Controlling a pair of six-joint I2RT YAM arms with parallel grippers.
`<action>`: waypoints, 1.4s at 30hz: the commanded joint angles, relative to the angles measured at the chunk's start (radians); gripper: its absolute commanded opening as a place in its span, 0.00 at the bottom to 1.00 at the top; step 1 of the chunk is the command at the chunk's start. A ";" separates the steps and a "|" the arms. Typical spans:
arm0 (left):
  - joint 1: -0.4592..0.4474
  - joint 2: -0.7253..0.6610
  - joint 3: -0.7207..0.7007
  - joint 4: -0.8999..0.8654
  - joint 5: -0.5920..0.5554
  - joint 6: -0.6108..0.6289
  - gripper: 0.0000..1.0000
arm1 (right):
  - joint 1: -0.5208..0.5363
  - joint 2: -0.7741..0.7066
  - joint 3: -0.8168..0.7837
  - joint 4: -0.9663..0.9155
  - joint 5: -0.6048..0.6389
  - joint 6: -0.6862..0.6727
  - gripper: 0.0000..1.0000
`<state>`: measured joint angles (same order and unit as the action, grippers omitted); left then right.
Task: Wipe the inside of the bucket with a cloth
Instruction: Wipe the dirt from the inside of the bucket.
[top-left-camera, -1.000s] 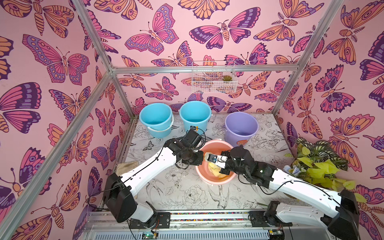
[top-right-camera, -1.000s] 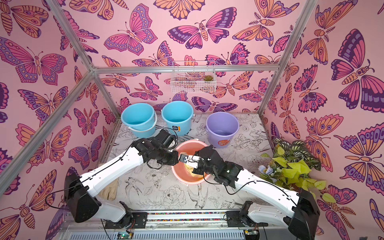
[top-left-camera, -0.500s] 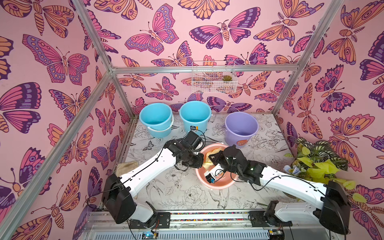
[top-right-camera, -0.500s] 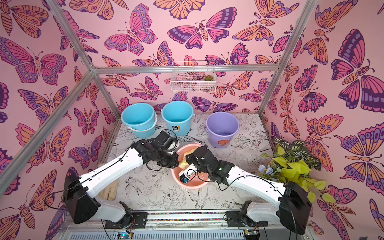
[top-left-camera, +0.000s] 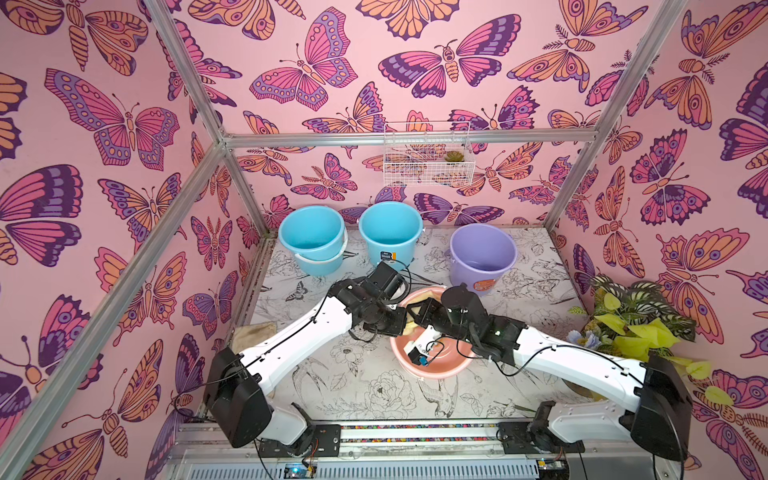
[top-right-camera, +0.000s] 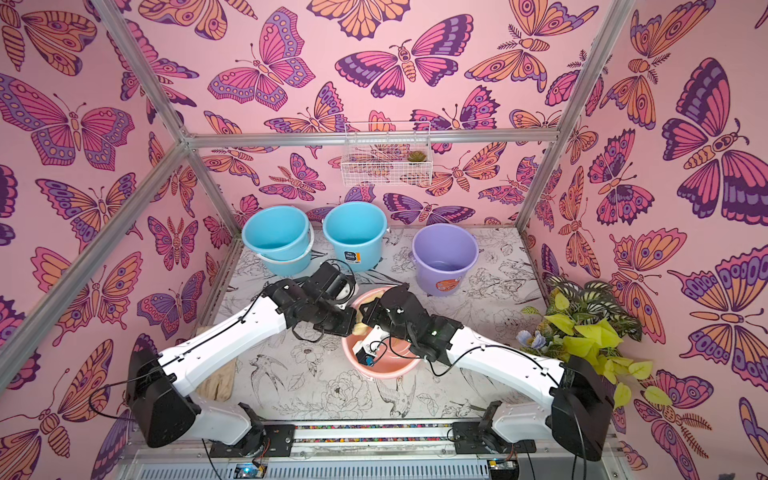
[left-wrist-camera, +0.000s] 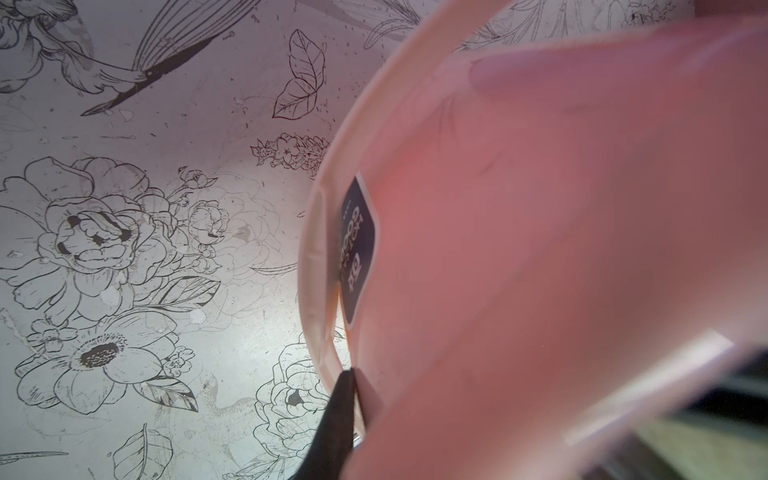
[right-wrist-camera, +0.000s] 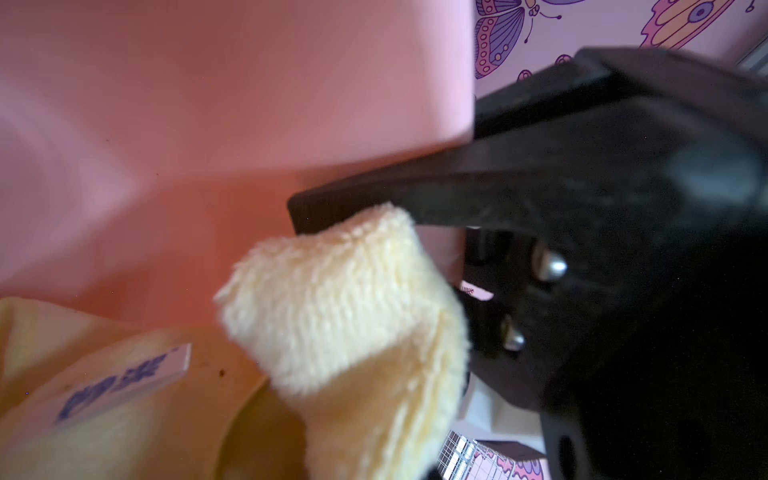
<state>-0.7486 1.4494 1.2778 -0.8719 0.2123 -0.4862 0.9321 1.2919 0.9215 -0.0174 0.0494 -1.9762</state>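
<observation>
The cloth (right-wrist-camera: 345, 307) lies inside the pink bucket (top-left-camera: 440, 371), up against the wall on its far left side. My right gripper (right-wrist-camera: 320, 232) is closed on a fold of it. My left gripper (left-wrist-camera: 353, 378) pinches the bucket's rim just beside it. I judge the wiping is under way. The bottom and near wall are apart from the cloth, so probably they remain.

1. Left gripper (top-left-camera: 401, 323) and right gripper (top-left-camera: 413, 312) meet at the tilted pink bucket (top-left-camera: 436, 372) rim, barely a gap between them.
2. The yellow cloth (right-wrist-camera: 332, 311) crowds the bucket wall beside the right gripper.
3. Beyond both grippers, blue buckets (top-left-camera: 390, 232) and a purple bucket (top-left-camera: 482, 253) bar the way.
4. Outboard of the right arm stands a plant (top-left-camera: 636, 316).
5. Behind the grippers, the table (top-left-camera: 374, 395) lies open.
</observation>
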 joint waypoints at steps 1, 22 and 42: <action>-0.014 -0.013 -0.006 -0.020 0.036 0.029 0.00 | 0.008 -0.013 0.045 0.045 -0.022 -0.016 0.00; -0.064 -0.008 0.028 -0.036 0.016 0.029 0.00 | -0.116 0.354 -0.026 0.195 -0.124 0.233 0.00; -0.067 0.031 0.052 -0.058 -0.057 -0.002 0.00 | -0.092 0.086 0.026 -0.075 -0.082 0.240 0.00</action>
<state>-0.8043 1.4696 1.3117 -0.9134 0.1123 -0.4980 0.8215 1.4517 0.8993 -0.0250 -0.0689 -1.7100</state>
